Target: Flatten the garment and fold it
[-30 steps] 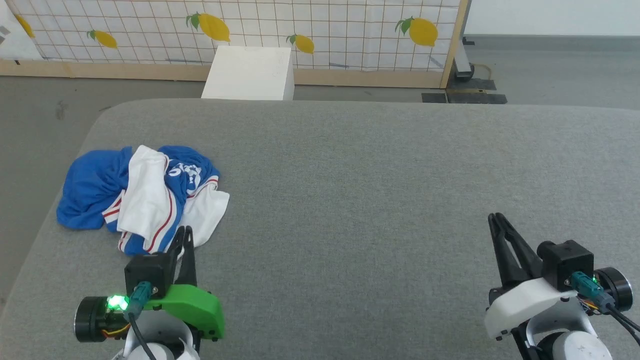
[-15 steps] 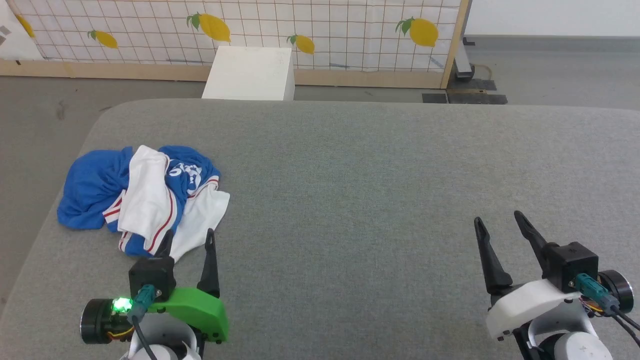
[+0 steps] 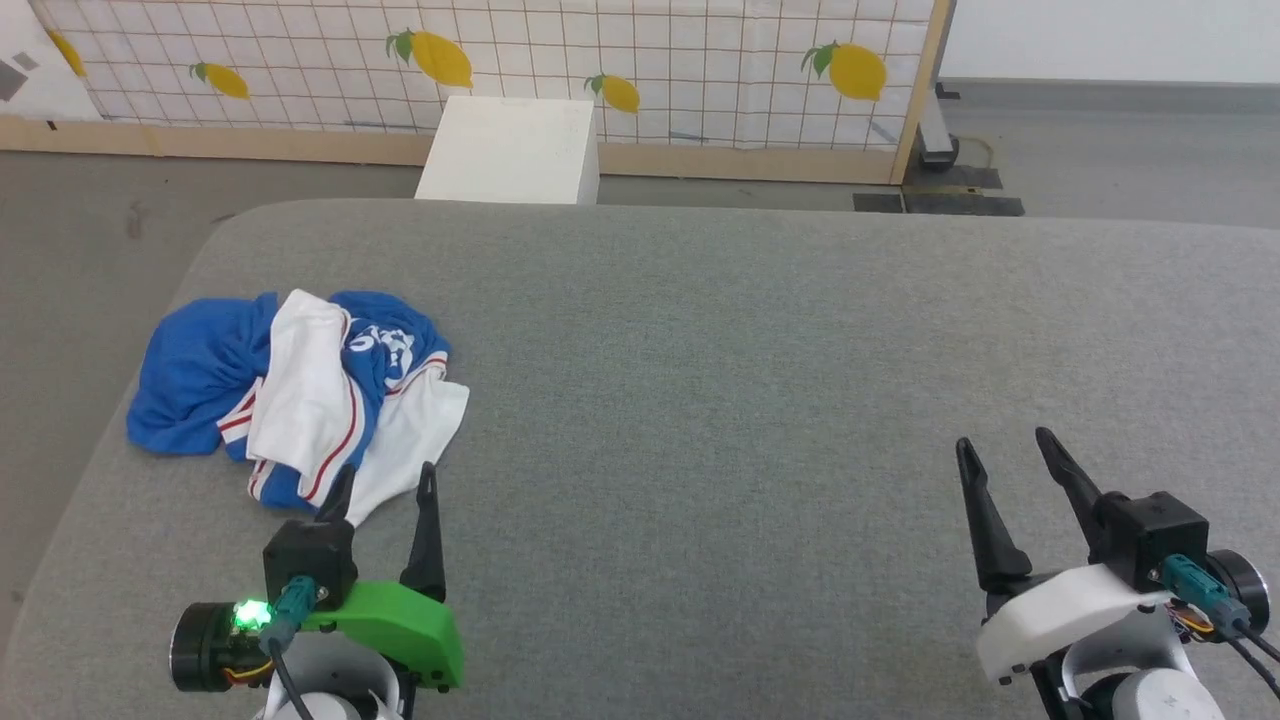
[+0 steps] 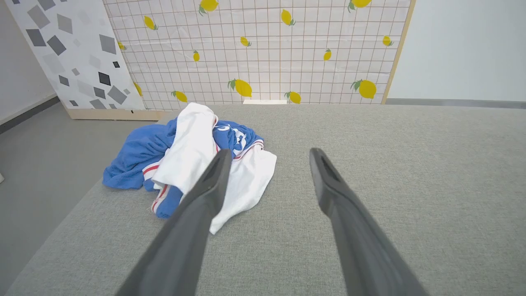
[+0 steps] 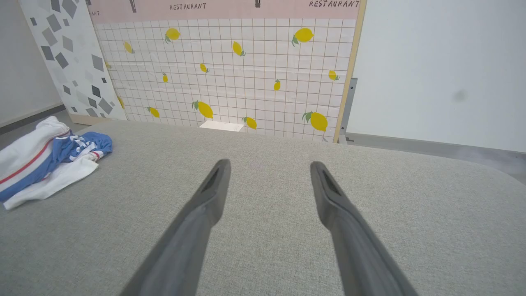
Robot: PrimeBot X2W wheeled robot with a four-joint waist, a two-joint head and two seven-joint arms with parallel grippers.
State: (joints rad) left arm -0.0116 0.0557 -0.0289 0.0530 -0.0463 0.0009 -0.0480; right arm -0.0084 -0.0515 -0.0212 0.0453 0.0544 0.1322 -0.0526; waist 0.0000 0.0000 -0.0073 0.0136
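Plainly left end effector (image 3: 385, 468) and right end effector (image 3: 1002, 438) gape wide, empty; garment (image 3: 295, 395) crumpled near the left

"RESTAURANT" x2, pink strip (image 5: 246, 10) atop panel (image 5: 254, 70)

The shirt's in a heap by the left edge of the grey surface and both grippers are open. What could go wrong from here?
1. The garment is bunched, with white and blue layers overlapping. The left gripper, open near it, may pinch several layers and lift a clump.
2. It lies close to the left edge of the grey surface, so a sideways tug could drag it off.
3. The right gripper sits far across, so spreading with both needs a long reach.
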